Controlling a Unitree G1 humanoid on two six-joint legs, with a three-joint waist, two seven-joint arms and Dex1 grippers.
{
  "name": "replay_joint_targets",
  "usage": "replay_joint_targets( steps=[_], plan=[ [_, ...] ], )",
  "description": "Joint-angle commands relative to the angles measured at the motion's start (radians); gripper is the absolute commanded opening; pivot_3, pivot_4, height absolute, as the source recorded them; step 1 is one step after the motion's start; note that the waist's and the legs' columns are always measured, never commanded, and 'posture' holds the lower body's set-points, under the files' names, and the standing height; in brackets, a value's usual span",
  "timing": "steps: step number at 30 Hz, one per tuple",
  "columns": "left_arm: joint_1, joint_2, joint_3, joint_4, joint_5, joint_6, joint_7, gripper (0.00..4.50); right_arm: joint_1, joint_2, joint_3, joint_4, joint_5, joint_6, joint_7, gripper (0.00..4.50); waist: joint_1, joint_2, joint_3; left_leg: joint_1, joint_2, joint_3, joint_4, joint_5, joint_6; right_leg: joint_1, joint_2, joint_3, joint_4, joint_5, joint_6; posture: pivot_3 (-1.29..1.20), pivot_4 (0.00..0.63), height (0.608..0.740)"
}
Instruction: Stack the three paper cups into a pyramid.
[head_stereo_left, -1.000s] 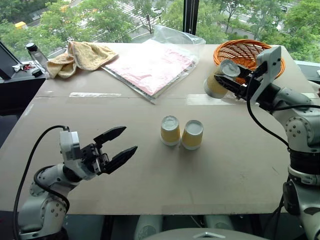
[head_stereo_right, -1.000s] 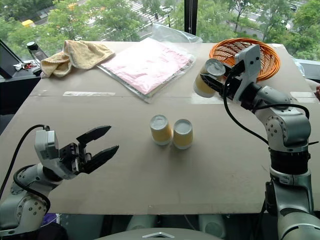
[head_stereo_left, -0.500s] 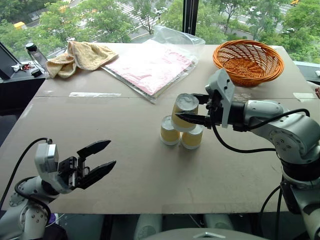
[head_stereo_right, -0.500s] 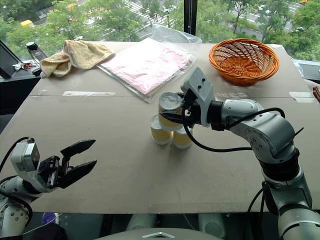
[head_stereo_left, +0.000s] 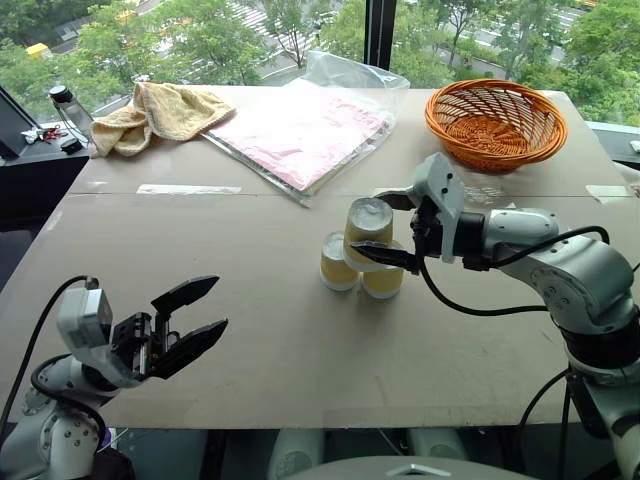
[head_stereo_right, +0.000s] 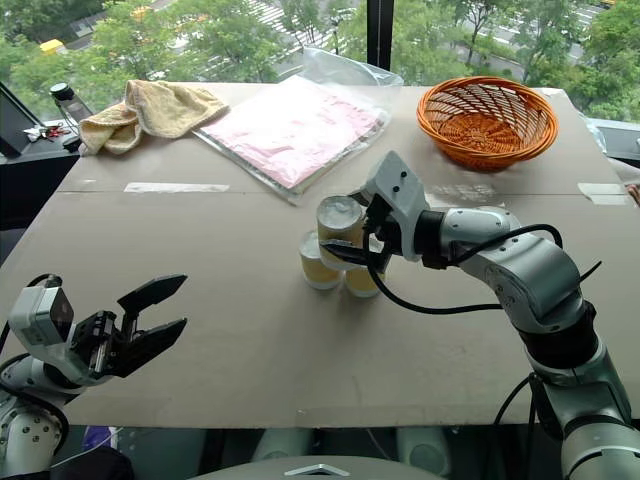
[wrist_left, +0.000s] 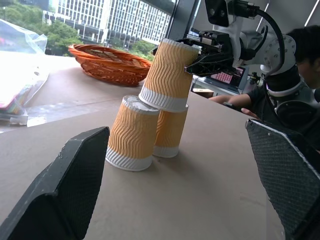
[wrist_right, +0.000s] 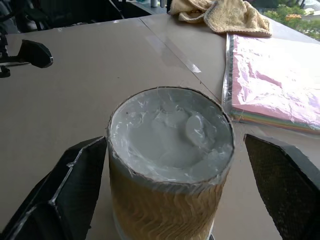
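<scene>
Window-side tan board table, trees beyond the glass. Right gripper: black fingers spread, one on each side of the top paper cup, clear of its ribbed sides in the right wrist view. That yellow-tan ribbed cup, inverted with its white base up, sits slightly tilted on two like cups standing inverted and touching at table centre — left lower cup, right lower cup. Left gripper: jaws apart, empty, hovering near the table's front edge, well apart from the cups. Beyond: orange wicker basket at the far right; flat clear plastic bag of pink sheets at far centre; crumpled yellow towel at the far left.
</scene>
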Motion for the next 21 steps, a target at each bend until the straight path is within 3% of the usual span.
replay_joint_targets(
  steps=[1, 6, 13, 17, 21],
  plan=[
    [0.012, 0.002, 0.020, -0.044, -0.024, 0.012, 0.014, 4.50, 0.070, -0.047, -0.150, -0.091, 0.049, -0.094, 0.061, 4.45, 0.003, 0.000, 0.000, 0.000, 0.000, 0.000, 0.000, 0.000, 0.000, 0.000, 0.000, 0.000, 0.000, 0.000, 0.000, 0.00, 0.150, 0.740],
    [0.026, 0.013, -0.025, -0.038, 0.064, 0.020, 0.090, 4.50, 0.301, -0.137, -0.312, -0.163, 0.068, -0.192, 0.144, 4.45, 0.012, -0.001, 0.000, 0.000, 0.000, 0.000, 0.000, 0.000, 0.000, 0.000, 0.000, 0.000, 0.000, 0.000, 0.000, 0.00, 0.150, 0.740],
    [0.048, 0.035, -0.061, -0.018, 0.233, -0.014, 0.215, 4.50, 0.853, -0.169, -0.585, -0.222, 0.073, -0.321, 0.317, 4.45, 0.027, -0.004, -0.002, 0.001, 0.000, 0.000, 0.000, 0.000, 0.000, 0.002, 0.000, -0.001, 0.000, -0.001, -0.001, 0.00, 0.150, 0.740],
    [0.059, 0.061, -0.083, -0.010, 0.286, -0.004, 0.235, 4.50, 1.067, -0.138, -0.631, -0.178, -0.005, -0.453, 0.377, 4.45, 0.021, -0.005, -0.002, 0.002, 0.000, 0.001, 0.001, 0.000, 0.000, 0.002, 0.000, 0.000, -0.001, -0.003, 0.003, 0.00, 0.150, 0.740],
    [0.042, 0.081, -0.121, -0.009, 0.328, -0.002, 0.259, 4.50, 1.115, -0.120, -0.617, -0.146, -0.031, -0.510, 0.371, 4.45, 0.016, -0.007, -0.003, 0.005, 0.002, 0.004, 0.002, 0.000, 0.000, 0.003, 0.000, 0.002, 0.000, -0.003, 0.003, 0.00, 0.150, 0.740]
  ],
)
